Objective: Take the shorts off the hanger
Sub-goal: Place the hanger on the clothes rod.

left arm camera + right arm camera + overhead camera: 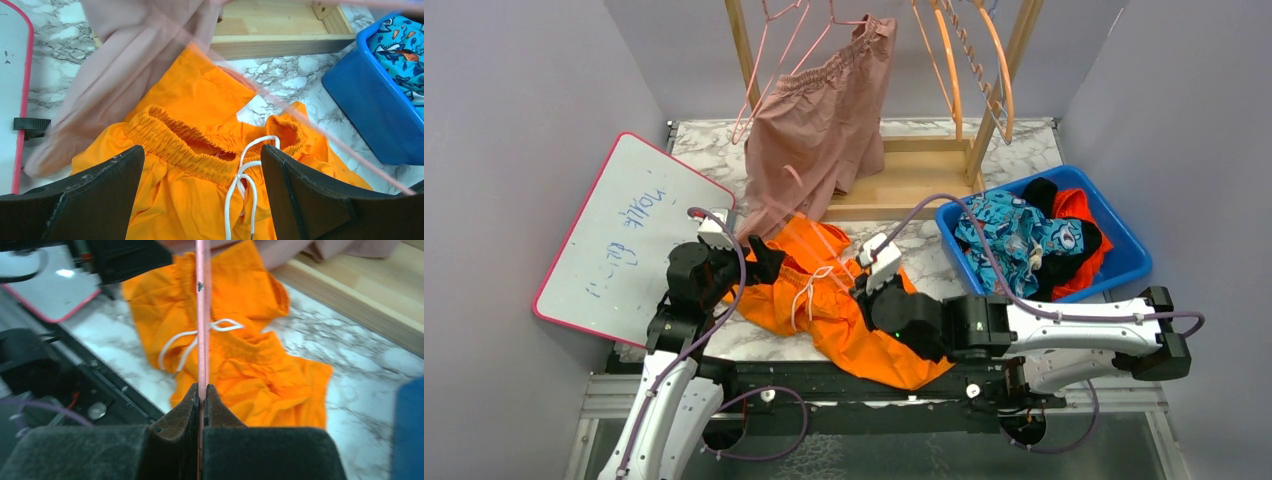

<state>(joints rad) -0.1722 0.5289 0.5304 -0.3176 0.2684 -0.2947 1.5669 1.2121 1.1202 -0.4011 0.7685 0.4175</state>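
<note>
Bright orange elastic-waist fabric shorts (844,320) lie crumpled on the marble-patterned tabletop (1034,150) just in front of the light wooden rack (914,175), between your two arms. Your right gripper (201,389) is clamped tight on the thin pink hanger bar (201,315), which runs above the orange cloth; whether the shorts are caught on it anywhere cannot be told. Your left gripper (202,152) hovers over the gathered waistband (175,140) with its jaws spread wide, holding nothing. Expect the shorts to be light, limp and a little slick: they will likely fold, drag and slide rather than lift as one piece. The bunched elastic waistband looks the firmest place to pinch, to one side of the white drawstring (241,175), which could snag a finger or the bar. On the rack's left side, dusty pink shorts (819,120) drape from another pink hanger, their hem near the orange pair and liable to be caught in a careless pull. Right of the rack sits a blue plastic bin (370,120) with blue cartoon-print shorts (1014,235) heaped among others. Well left of the rack lies a pink-edged whiteboard (624,240).
</note>
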